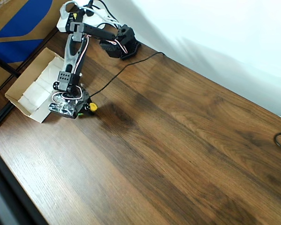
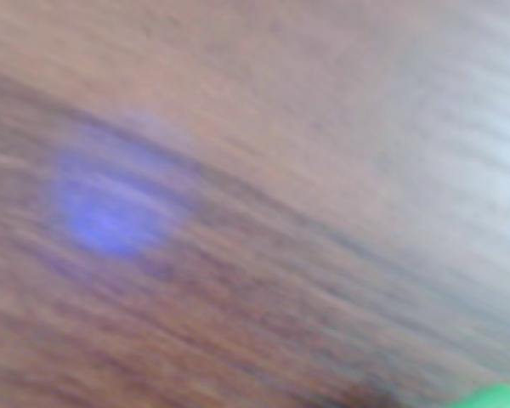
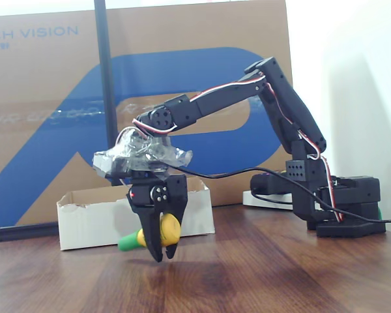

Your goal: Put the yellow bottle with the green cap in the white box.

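Observation:
In the fixed view my gripper (image 3: 161,254) hangs a little above the wooden table, shut on the yellow bottle (image 3: 169,228). The bottle lies sideways between the black fingers, its green cap (image 3: 128,242) pointing left toward the white box (image 3: 91,225) just behind it. From overhead, the gripper (image 1: 85,108) sits beside the box's (image 1: 19,101) right end, and the yellow bottle (image 1: 92,107) pokes out on its right. The wrist view is blurred wood grain with a sliver of green cap (image 2: 497,397) in the bottom right corner.
A big brown-and-blue carton (image 3: 45,98) stands behind the box, with a black pole (image 3: 105,85) in front of it. The arm's base (image 1: 124,44) is at the table's back edge. A black cable (image 1: 126,68) runs across the wood. Bare table stretches to the right.

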`<state>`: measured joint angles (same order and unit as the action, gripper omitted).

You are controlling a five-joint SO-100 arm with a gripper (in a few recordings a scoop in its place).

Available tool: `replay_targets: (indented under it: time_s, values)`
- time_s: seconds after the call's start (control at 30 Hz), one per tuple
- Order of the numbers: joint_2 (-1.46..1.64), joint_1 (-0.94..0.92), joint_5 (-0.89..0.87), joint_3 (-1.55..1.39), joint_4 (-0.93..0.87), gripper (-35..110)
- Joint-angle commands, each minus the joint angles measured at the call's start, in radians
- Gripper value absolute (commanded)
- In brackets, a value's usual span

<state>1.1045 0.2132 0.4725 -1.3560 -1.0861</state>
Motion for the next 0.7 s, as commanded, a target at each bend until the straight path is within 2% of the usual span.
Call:
replay_targets:
  time_s: [0.0,0.3,0.67]
  values:
    - [0.080,0.000,0.011,0.000,0.005,0]
    - [0.130,-0.020,-0.005,-0.003,0.008,0]
    - [0.316,-0.140,-0.106,-0.014,0.003,0]
